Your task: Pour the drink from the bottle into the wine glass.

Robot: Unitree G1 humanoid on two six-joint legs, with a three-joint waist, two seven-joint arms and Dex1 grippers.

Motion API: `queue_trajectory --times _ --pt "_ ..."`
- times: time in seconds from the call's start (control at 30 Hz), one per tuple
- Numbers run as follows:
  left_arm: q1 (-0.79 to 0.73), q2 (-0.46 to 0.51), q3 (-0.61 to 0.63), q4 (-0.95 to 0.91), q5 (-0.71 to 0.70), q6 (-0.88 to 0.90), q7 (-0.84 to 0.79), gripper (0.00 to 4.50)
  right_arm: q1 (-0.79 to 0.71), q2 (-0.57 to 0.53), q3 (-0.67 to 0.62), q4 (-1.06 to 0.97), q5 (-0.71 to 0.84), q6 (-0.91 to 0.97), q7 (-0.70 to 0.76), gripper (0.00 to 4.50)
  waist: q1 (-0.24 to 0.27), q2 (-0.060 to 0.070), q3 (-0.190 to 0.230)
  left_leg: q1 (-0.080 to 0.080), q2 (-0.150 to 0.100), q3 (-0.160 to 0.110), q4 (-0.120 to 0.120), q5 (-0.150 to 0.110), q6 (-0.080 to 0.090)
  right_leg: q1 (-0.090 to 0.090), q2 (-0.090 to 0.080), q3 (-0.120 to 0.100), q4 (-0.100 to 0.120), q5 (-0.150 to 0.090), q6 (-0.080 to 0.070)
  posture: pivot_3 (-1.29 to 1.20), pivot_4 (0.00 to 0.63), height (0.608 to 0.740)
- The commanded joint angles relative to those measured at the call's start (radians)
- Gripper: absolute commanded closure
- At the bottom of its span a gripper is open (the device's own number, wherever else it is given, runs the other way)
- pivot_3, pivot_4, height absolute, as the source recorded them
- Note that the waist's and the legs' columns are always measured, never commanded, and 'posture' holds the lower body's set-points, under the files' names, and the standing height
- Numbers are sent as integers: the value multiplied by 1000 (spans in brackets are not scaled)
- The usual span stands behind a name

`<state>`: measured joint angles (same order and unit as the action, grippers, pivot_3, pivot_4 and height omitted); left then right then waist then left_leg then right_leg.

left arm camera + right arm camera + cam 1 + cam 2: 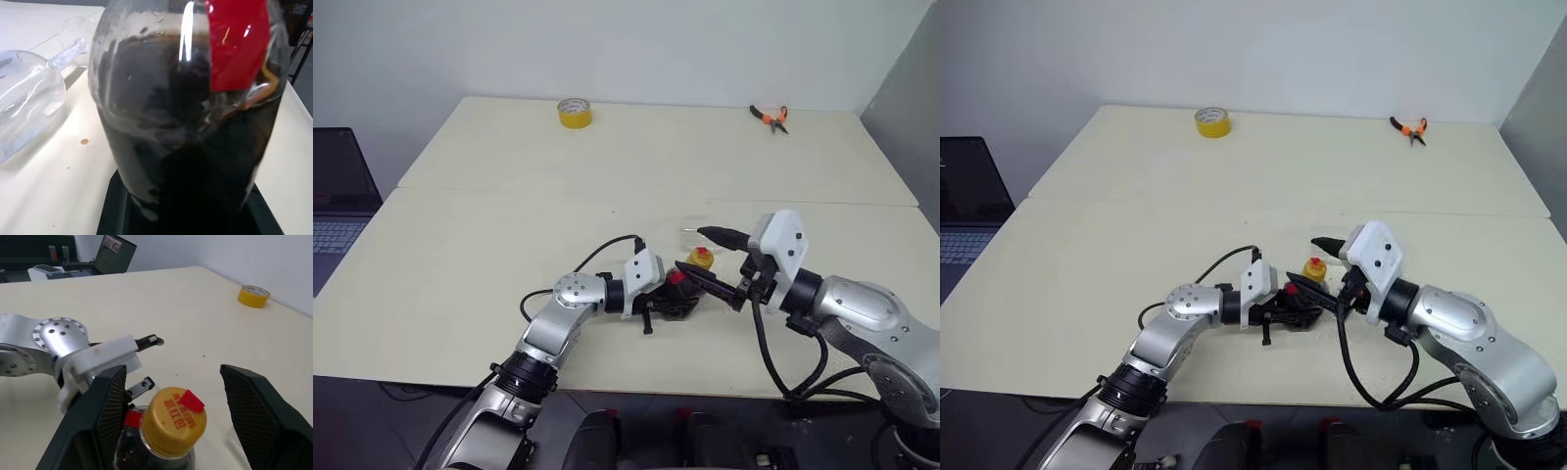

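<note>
My left gripper (676, 303) is shut on the belly of the bottle (683, 290), which stands just above the near part of the table. The drink (186, 147) fills most of it, dark and almost black, under a red label (237, 44). The yellow cap (174, 420) sits between the fingers of my right gripper (693, 251), which is open and reaches in from the right with a gap on each side. The wine glass (27, 100) is just behind the bottle and seems to lie on its side, its stem (71, 49) pointing to the right.
A yellow tape roll (574, 113) sits at the far left of the table (489, 225) and orange-handled pliers (770, 117) at the far right. A laptop (337, 196) stands off the table's left edge. A seam runs across between the near and far tabletops.
</note>
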<state>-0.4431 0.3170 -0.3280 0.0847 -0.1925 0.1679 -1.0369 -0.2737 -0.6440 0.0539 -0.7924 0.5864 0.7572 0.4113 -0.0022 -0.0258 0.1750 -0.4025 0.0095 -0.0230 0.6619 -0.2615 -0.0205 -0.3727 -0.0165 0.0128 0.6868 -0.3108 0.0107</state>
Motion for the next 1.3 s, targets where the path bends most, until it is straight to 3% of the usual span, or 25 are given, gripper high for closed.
queue_trajectory --times 0.03,0.4,0.77,0.87,1.07,1.3 --pt "-16 -5 4 -22 -3 -19 -2 3730 -6 11 -16 -5 -37 -30 -11 1240 0 0 0 0 0 0 0 0 0 0 0 0 0 0 0 0 150 740" --pt "-9 -4 5 -25 -4 -20 -3 3730 115 -10 -209 -37 113 7 35 1240 0 0 0 0 0 0 0 0 0 0 0 0 0 0 0 0 150 740" --pt "-13 -2 6 -22 -4 -21 -6 3744 319 -179 -354 -57 245 40 187 1240 0 0 0 0 0 0 0 0 0 1 0 -1 0 0 0 0 150 740" --pt "-13 -1 7 -22 -4 -21 -6 3744 297 -172 -378 -48 284 40 160 1240 0 0 0 1 0 0 0 0 0 1 1 0 0 0 0 0 150 740" --pt "-15 -2 6 -19 -3 -21 -7 3744 161 -83 -298 -76 347 71 -5 1240 -1 0 0 1 1 0 -1 0 0 1 1 0 0 0 0 0 150 740" --pt "-19 -7 3 -15 -2 -22 -7 3744 60 -6 -176 -66 312 96 -133 1240 -1 0 0 0 1 0 0 0 0 1 1 0 0 0 0 0 150 740"
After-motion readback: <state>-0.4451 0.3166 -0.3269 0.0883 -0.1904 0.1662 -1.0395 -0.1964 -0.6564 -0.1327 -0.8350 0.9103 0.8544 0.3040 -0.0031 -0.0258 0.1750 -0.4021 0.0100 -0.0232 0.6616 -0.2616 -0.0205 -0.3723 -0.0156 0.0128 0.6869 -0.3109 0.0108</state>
